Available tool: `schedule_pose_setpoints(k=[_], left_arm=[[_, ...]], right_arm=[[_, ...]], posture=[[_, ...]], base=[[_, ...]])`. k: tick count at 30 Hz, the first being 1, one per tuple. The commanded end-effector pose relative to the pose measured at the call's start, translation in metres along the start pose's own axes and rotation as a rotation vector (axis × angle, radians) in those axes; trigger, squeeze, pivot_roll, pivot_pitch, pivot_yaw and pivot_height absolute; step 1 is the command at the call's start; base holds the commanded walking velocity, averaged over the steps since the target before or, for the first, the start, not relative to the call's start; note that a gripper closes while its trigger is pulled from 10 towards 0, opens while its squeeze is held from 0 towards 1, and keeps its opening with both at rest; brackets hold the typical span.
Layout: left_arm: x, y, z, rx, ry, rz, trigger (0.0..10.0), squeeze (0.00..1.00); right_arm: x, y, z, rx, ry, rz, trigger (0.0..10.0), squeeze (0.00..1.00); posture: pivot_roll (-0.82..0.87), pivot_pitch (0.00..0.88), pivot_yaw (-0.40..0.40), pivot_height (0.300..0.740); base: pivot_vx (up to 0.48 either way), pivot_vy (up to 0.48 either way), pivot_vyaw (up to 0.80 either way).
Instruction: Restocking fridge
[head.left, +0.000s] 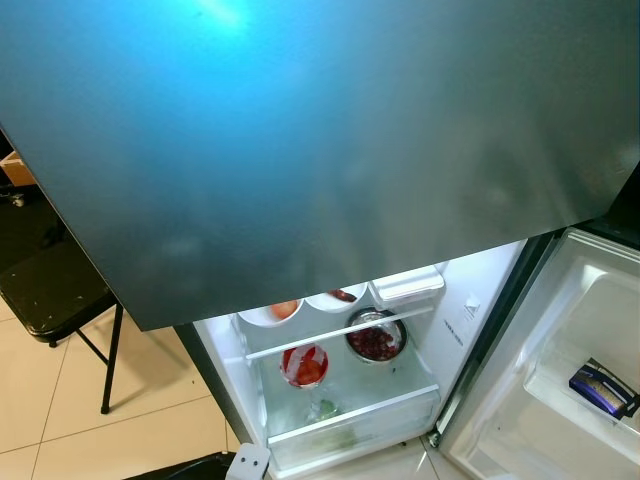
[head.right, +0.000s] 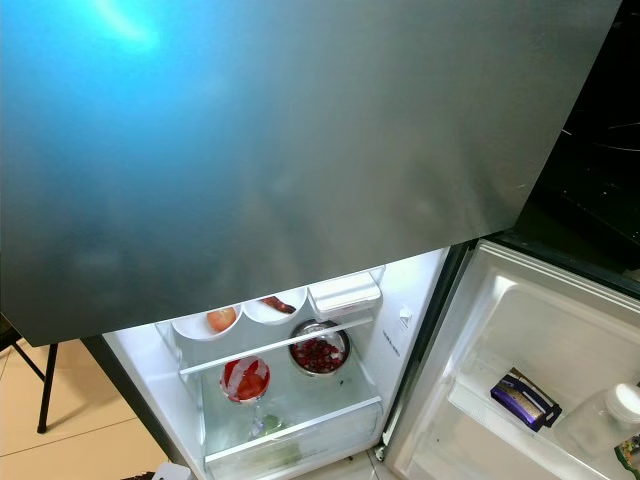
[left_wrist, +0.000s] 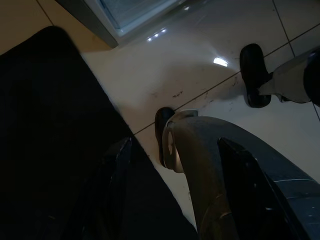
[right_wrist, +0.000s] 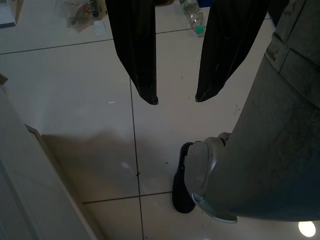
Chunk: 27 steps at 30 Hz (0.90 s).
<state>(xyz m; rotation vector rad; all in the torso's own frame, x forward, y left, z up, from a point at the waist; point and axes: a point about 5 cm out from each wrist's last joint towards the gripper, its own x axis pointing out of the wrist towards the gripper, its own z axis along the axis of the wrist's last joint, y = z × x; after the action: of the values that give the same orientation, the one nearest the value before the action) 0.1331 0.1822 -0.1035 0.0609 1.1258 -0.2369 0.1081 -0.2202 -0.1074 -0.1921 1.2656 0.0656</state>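
Grey steel fridge fills upper view, lower door swung open. Lit shelf holds metal bowl of red fruit, two white bowls on shelf above. Right gripper hangs over tiled floor, fingers apart, empty. Left gripper by robot's leg, fingers parted, empty.
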Motion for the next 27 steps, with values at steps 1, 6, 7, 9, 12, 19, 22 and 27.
schedule_pose_setpoints(k=[1,6,7,9,12,19,22,27], left_arm=[[0.0007,-0.0038,-0.0034,0.006,0.02,-0.003,10.0,0.0],[0.0007,-0.0038,-0.0033,0.014,0.019,-0.001,10.0,0.0],[0.0007,-0.0038,-0.0033,0.014,0.019,-0.001,10.0,0.0],[0.0006,-0.0039,-0.0039,0.02,0.021,-0.001,10.0,0.0],[0.0005,-0.0041,-0.0048,0.024,0.024,-0.001,10.0,0.0],[0.0001,-0.0041,-0.0074,0.031,0.032,-0.001,10.0,0.0],[0.0,-0.0036,-0.0074,0.033,0.032,0.0,10.0,0.0],[0.0,-0.0031,-0.0066,0.036,0.029,0.001,10.0,0.0]], right_arm=[[0.0001,0.0011,-0.002,0.008,0.009,0.001,10.0,0.0],[0.0001,0.0006,-0.0007,0.006,0.006,0.0,10.0,0.0],[0.0001,0.0006,-0.0007,0.006,0.006,0.0,10.0,0.0],[0.0001,0.0006,-0.0006,0.006,0.006,0.0,10.0,0.0],[0.0001,0.0007,-0.0006,0.006,0.006,0.001,10.0,0.0],[0.0,0.0009,-0.0024,0.002,0.012,0.002,10.0,0.0],[-0.0001,-0.0003,-0.0022,0.001,0.011,-0.001,10.0,0.0],[-0.0002,-0.0012,-0.0015,-0.001,0.009,-0.003,10.0,0.0]], posture=[[0.01,0.0,-0.02,0.74],[0.01,0.0,-0.021,0.74],[0.01,0.0,-0.021,0.74],[0.01,0.0,-0.021,0.74],[0.01,0.0,-0.02,0.74],[0.01,0.0,-0.019,0.74],[0.01,0.0,-0.018,0.74],[0.01,0.0,-0.019,0.74]], base=[[-0.326,0.0,0.0],[-0.333,0.0,0.0],[-0.337,0.0,0.0],[-0.334,0.0,0.0],[-0.356,0.0,0.0],[-0.371,0.0,0.0],[-0.375,0.0,0.0],[-0.375,0.0,0.0]])
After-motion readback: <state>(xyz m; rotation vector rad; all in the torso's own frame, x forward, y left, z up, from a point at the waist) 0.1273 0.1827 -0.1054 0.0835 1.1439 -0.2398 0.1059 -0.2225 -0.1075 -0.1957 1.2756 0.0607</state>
